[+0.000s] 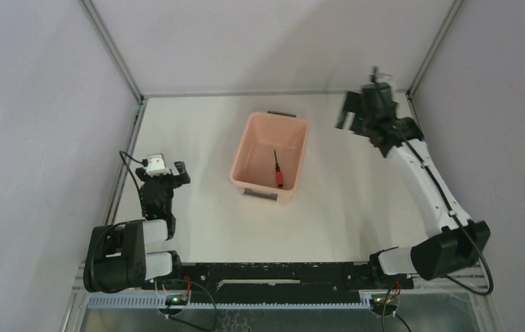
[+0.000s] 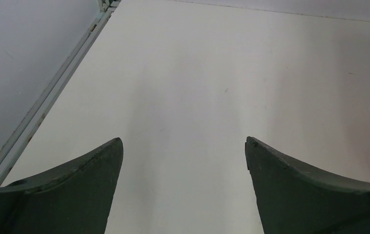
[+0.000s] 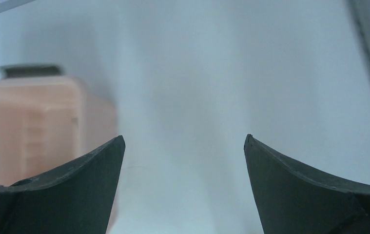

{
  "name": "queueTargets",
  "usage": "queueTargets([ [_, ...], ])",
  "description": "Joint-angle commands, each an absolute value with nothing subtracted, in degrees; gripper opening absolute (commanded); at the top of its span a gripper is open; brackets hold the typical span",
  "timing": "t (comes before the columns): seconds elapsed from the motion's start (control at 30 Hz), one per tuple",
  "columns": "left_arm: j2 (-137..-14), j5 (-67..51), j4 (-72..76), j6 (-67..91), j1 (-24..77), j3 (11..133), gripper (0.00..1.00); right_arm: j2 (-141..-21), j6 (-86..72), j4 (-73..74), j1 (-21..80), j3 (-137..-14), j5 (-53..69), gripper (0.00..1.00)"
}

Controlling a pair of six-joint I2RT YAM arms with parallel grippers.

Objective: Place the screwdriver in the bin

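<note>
A small screwdriver with a red handle and thin black shaft (image 1: 278, 169) lies inside the salmon-pink rectangular plastic bin (image 1: 245, 142). Its handle is toward the bin's near wall and its shaft points at the far end, which carries a grey handle. Nearer than the bin and to its left, the left gripper (image 1: 169, 168) (image 2: 184, 146) faces the white table (image 1: 204, 221) on a folded-back arm, fingers spread apart and empty. Beyond the bin's far right corner, the right gripper (image 1: 353, 116) (image 3: 184, 141) reaches out on an extended arm. Its fingers are likewise parted with nothing between them, and the bin (image 3: 31, 122) is blurred at the left of its wrist view.
</note>
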State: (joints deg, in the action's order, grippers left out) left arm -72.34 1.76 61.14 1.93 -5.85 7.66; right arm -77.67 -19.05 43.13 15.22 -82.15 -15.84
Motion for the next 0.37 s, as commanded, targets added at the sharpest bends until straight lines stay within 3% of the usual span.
queueTargets([
  [0.0, -71.9, 1.8, 62.3, 0.8, -5.7, 10.1, 1.00, -69.7, -13.9, 40.6, 2.8, -76.9, -6.9, 1.00],
  [0.33, -71.9, 1.8, 62.3, 0.8, -5.7, 10.1, 1.00, -63.1, -13.3, 40.6, -5.9, -72.8, -5.0, 1.00],
])
